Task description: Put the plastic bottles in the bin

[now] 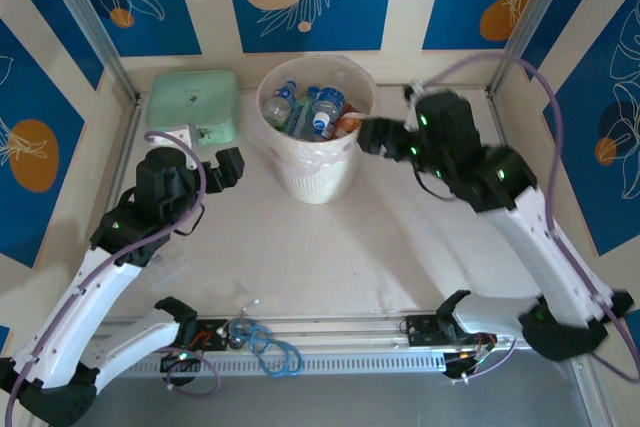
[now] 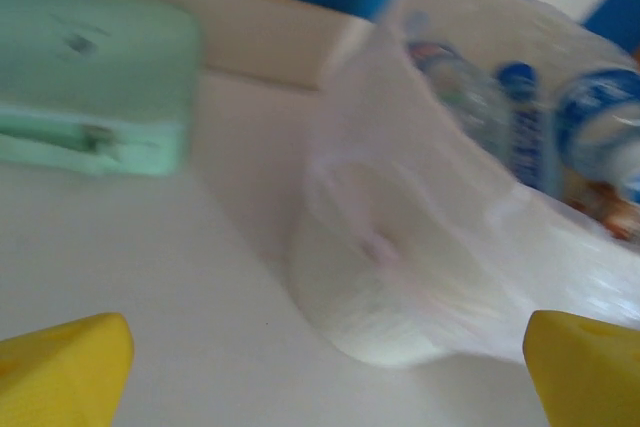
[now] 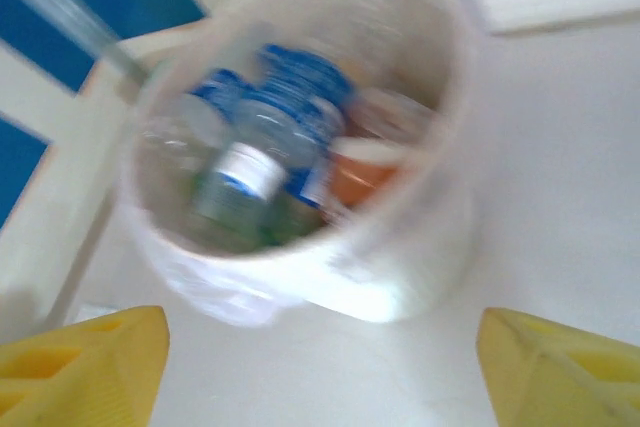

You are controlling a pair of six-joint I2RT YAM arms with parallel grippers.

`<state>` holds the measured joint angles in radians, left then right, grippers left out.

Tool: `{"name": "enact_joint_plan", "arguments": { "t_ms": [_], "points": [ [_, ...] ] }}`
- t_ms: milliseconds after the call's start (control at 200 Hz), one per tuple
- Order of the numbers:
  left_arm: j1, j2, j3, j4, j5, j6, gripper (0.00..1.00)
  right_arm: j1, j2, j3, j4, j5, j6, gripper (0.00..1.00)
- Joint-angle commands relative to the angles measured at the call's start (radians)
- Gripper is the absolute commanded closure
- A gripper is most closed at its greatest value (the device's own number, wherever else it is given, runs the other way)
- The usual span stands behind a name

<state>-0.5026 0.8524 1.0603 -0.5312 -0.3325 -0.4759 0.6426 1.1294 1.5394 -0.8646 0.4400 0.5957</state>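
**Left claw** (image 1: 225, 169): spread wide and holding nothing. In its wrist view (image 2: 325, 377) the yellow fingertips (image 2: 60, 367) sit at the two lower corners with bare surface (image 2: 200, 277) between them.

**Right claw** (image 1: 370, 135): spread wide and holding nothing. In its wrist view (image 3: 320, 372) its yellow fingertips (image 3: 80, 367) are likewise far apart at the lower corners.

**Bin** (image 1: 300, 172): a round, translucent white bucket standing upright on the surface.
- It lies between the two claws.
- From the left claw it is ahead and to the right (image 2: 420, 267), near but apart.
- From the right claw it is directly ahead (image 3: 400, 247). In the top view this claw sits just beside the rim; whether they touch cannot be told.

**Plastic bottles** (image 1: 322, 107): heaped inside the bin.
- Most are clear with blue labels, with some green and one orange-red item among them.
- They show past the left claw through the bin's open mouth, and below and ahead of the right claw (image 3: 260, 147).
- Both wrist views are blurred, so no count can be made.

**Mint-green case** (image 1: 195, 102): closed and lying on the surface, ahead of the left claw and to its left (image 2: 90, 77). It is beside the bin, not touching it.
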Motion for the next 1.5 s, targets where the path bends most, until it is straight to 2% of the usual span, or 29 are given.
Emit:
{"name": "enact_joint_plan", "arguments": {
  "t_ms": [0,45,90,100,105,120,190,290,355,490,555,645,685,720,755,830,910,945,1000,1090,1215,1285,1496],
  "points": [
    [0.015,0.022,-0.12,0.164,-0.33,0.225,0.0,-0.058,-0.2,-0.324,0.087,0.171,0.188,0.2],
    [0.018,0.035,-0.212,0.279,-0.377,0.301,0.0,-0.094,-0.314,-0.493,0.156,0.186,0.202,0.21],
    [0.024,0.049,-0.327,0.462,-0.421,0.381,0.0,-0.127,-0.433,-0.642,0.251,0.173,0.161,0.21],
    [0.026,0.054,-0.353,0.505,-0.431,0.398,0.0,-0.14,-0.475,-0.696,0.287,0.168,0.14,0.14],
    [0.027,0.055,-0.366,0.527,-0.434,0.407,0.0,-0.144,-0.487,-0.714,0.298,0.165,0.132,0.07],
    [0.028,0.062,-0.405,0.599,-0.447,0.439,0.0,-0.153,-0.511,-0.745,0.321,0.16,0.114,0.01],
    [0.043,0.099,-0.56,0.917,-0.442,0.566,0.0,-0.208,-0.609,-0.891,0.392,0.174,0.025,0.01],
    [0.122,0.192,-0.576,0.936,-0.406,0.506,0.0,-0.281,-0.545,-0.944,0.313,0.269,0.044,0.01],
    [0.17,0.248,-0.586,0.956,-0.365,0.472,0.0,-0.307,-0.468,-0.974,0.335,0.312,0.013,0.01],
    [0.256,0.367,-0.59,0.965,-0.303,0.42,0.0,-0.316,-0.354,-1.069,0.545,0.489,-0.073,0.01],
    [0.291,0.412,-0.608,0.991,-0.271,0.406,0.0,-0.347,-0.313,-1.129,0.707,0.509,-0.14,0.01],
    [0.328,0.496,-0.633,1.069,-0.203,0.423,0.0,-0.428,-0.244,-1.243,1.013,0.368,-0.253,0.01],
    [0.341,0.51,-0.604,1.028,-0.173,0.417,0.0,-0.473,-0.204,-1.286,1.163,0.284,-0.294,0.01],
    [0.354,0.523,-0.615,1.096,-0.131,0.429,0.0,-0.505,-0.186,-1.274,1.167,0.201,-0.309,0.01],
    [0.362,0.534,-0.637,1.179,-0.114,0.424,0.0,-0.533,-0.161,-1.308,1.32,0.114,-0.353,0.01],
    [0.399,0.571,-0.63,1.23,-0.043,0.439,0.0,-0.578,-0.102,-1.342,1.489,-0.004,-0.398,0.01],
    [0.422,0.644,-0.638,1.325,-0.006,0.442,0.0,-0.656,-0.019,-1.317,1.549,-0.134,-0.378,0.01],
    [0.421,0.649,-0.636,1.317,0.113,0.472,0.0,-0.679,0.024,-1.309,1.588,-0.181,-0.372,0.01],
    [0.423,0.718,-0.68,1.481,0.262,0.531,0.0,-0.682,0.089,-1.271,1.615,-0.228,-0.392,0.01],
    [0.436,0.711,-0.677,1.456,0.266,0.509,0.0,-0.634,0.188,-1.188,1.602,-0.259,-0.47,0.01],
    [0.437,0.718,-0.68,1.468,0.268,0.511,0.0,-0.596,0.411,-1.169,1.8,-0.31,-0.535,0.01],
    [0.437,0.716,-0.683,1.473,0.266,0.511,0.0,-0.622,0.382,-1.136,1.677,-0.3,-0.499,0.01],
    [0.435,0.712,-0.688,1.476,0.257,0.513,0.0,-0.638,0.393,-1.128,1.686,-0.322,-0.484,0.01]
  ]
}}
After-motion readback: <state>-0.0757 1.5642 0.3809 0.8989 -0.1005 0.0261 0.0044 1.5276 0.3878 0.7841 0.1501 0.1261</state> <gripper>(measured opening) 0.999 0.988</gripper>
